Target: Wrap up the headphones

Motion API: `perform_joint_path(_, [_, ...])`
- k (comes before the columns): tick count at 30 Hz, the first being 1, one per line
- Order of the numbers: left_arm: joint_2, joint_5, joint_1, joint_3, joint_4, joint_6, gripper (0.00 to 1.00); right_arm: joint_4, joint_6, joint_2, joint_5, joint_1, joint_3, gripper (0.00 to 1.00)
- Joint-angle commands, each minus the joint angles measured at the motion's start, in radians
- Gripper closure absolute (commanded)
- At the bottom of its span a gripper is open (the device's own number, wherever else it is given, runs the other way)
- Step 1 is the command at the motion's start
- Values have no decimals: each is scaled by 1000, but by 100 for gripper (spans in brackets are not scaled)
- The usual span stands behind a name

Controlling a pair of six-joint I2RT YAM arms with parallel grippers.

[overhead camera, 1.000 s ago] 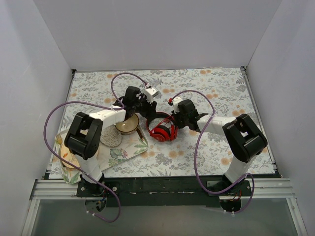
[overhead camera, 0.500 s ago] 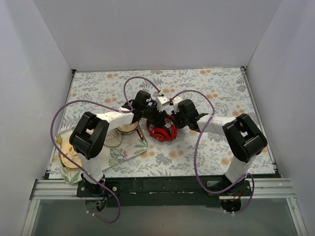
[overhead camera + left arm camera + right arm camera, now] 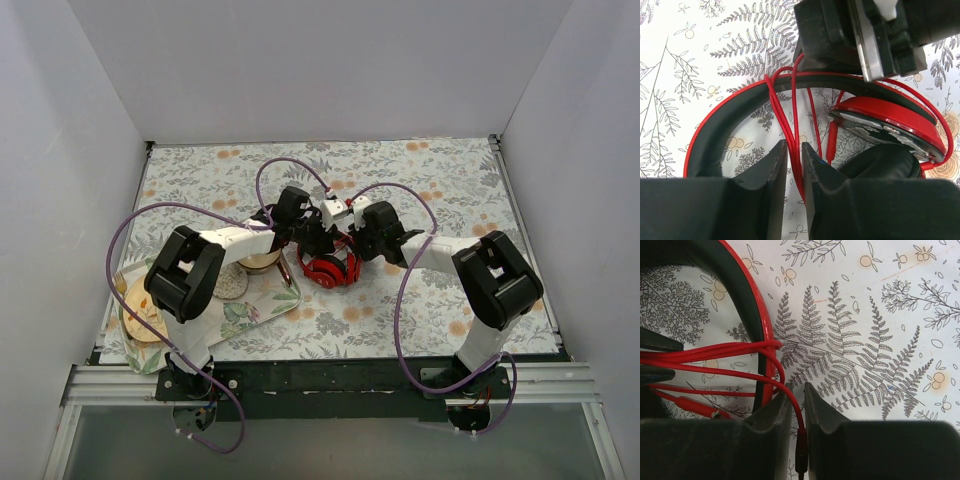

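Note:
The red headphones (image 3: pixel 331 268) lie on the floral cloth at mid table, with the thin red cable looped over the headband (image 3: pixel 725 107). My left gripper (image 3: pixel 312 240) hangs over them from the left; in the left wrist view it (image 3: pixel 794 165) is shut on strands of the cable (image 3: pixel 790 131), next to a red ear cup (image 3: pixel 890 115). My right gripper (image 3: pixel 352 236) comes from the right; in the right wrist view it (image 3: pixel 797 405) is opening around the cable's end (image 3: pixel 801 442) beside the headband (image 3: pixel 747 295), where the cable (image 3: pixel 715 352) is wound.
A floral tray (image 3: pixel 262 308) at the left front holds a bowl (image 3: pixel 258 260), a grey round thing (image 3: pixel 228 283) and a yellowish piece (image 3: pixel 140 320). White walls close off three sides. The arms' purple cables arch over the table.
My left gripper has swung right from over the bowl to the headphones and closed in beside my right gripper. The right arm has hardly moved.

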Motion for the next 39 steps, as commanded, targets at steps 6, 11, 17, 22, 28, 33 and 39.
perform_joint_path(6, [-21,25,-2,6,-25,43,86,32,-23,-46,-12,-10,13,61])
perform_joint_path(11, [-20,17,-2,12,-34,49,85,19,-58,-104,28,-14,-36,53])
perform_joint_path(17, [-26,15,-2,20,-46,57,83,-27,-78,-184,28,-37,-79,37])
perform_joint_path(22, [-23,18,-2,28,-52,60,82,-67,-84,-250,-19,-57,-116,28])
perform_joint_path(28, [-20,25,-2,38,-63,60,77,-52,-69,-346,-91,-66,-138,30])
perform_joint_path(33, [-29,26,-2,44,-71,58,70,-44,-61,-371,-101,-71,-122,30])
perform_joint_path(39, [-46,25,-4,49,-69,60,57,-50,-54,-350,-91,-73,-115,30])
